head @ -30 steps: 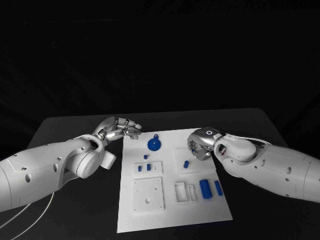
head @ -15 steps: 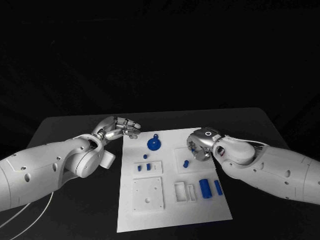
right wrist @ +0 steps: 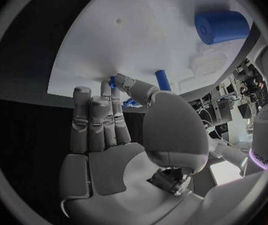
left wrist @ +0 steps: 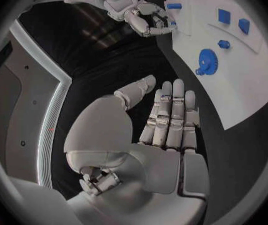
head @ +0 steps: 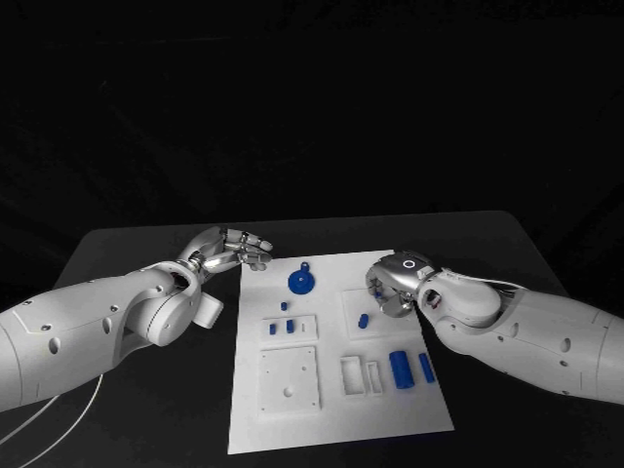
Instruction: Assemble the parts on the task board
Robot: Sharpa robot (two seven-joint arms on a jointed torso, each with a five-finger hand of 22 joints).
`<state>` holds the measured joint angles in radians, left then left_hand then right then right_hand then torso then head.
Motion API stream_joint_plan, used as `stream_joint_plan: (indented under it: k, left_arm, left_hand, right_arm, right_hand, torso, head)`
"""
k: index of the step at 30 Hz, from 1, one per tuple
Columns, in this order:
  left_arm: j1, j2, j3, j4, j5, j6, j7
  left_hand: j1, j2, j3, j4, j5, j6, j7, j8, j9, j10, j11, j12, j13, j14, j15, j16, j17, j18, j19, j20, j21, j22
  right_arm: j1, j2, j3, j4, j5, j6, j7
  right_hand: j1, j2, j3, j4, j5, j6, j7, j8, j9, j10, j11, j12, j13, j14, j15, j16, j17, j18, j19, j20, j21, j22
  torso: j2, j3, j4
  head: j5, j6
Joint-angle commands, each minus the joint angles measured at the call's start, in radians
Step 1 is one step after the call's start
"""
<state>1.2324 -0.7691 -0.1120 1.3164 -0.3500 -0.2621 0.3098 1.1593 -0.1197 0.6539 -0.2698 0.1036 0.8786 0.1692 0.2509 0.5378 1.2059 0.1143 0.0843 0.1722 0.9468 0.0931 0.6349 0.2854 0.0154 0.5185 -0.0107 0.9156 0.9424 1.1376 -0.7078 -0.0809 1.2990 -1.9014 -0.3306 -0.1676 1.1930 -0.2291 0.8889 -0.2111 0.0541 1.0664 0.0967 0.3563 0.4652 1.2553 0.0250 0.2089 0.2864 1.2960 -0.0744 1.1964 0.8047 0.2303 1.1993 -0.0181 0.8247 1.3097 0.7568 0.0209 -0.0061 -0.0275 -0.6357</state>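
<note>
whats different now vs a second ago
The right arm's forearm has sunk a little toward the table; its right hand stays over the task board's far right part. The left hand stays off the board's left edge, holding nothing. The blue parts have not moved.

A black table stands against an unlit, black backdrop that rises behind its far edge. Beside the table, the left wrist view catches a grey panel edged by a pale curved strip.
</note>
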Motion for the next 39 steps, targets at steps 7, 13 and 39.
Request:
stream_joint_plan:
  k: [7,13,39]
  left_arm:
    - [0.0,0.004,0.001,-0.011,0.01,0.0,0.008]
    - [0.0,0.004,0.001,-0.018,0.01,-0.002,0.008]
    - [-0.002,0.021,0.001,-0.026,0.073,-0.062,0.018]
  left_hand:
    - [-0.011,-0.003,-0.005,0.002,-0.004,-0.005,-0.001,0.002,-0.001,-0.005,0.006,-0.005,-0.002,0.004,0.004,-0.005,0.003,0.013,0.001,0.008,-0.004,0.001]
    - [-0.011,-0.003,-0.005,0.002,-0.004,-0.006,-0.001,0.002,-0.002,-0.005,0.006,-0.006,-0.002,0.004,0.004,-0.007,0.004,0.013,0.001,0.008,-0.005,0.001]
    - [-0.013,-0.006,-0.007,0.004,-0.006,-0.008,0.0,0.002,-0.002,-0.005,0.006,-0.007,-0.003,0.005,0.004,-0.012,0.009,0.014,0.002,0.008,-0.005,0.002]
  right_arm:
    - [-0.005,-0.022,0.019,0.031,0.009,-0.012,0.006]
    - [-0.005,-0.042,0.04,0.06,0.022,-0.016,0.01]
    - [-0.024,-0.022,0.061,0.287,0.098,-0.047,0.049]
  right_hand:
    - [0.004,-0.012,0.01,0.004,-0.004,0.01,-0.001,0.006,0.003,0.06,0.003,0.001,0.002,0.003,-0.009,0.001,-0.001,0.031,0.01,-0.004,0.004,0.013]
    - [0.005,-0.014,0.012,0.006,-0.004,0.01,-0.001,0.006,0.003,0.061,0.002,0.001,0.003,0.003,-0.01,0.001,-0.002,0.031,0.012,-0.005,0.004,0.013]
    - [0.006,-0.014,0.017,0.013,-0.004,0.01,-0.001,0.006,0.003,0.06,0.002,-0.001,0.005,0.005,-0.01,0.0,-0.002,0.031,0.013,-0.008,0.003,0.012]
  torso:
    - [0.0,0.0,-0.0002]
    - [0.0,-0.0009,-0.0006]
    - [-0.002,-0.0023,0.0002]
  head:
    - [0.001,0.004]
    - [0.001,0.006]
    - [0.062,0.008]
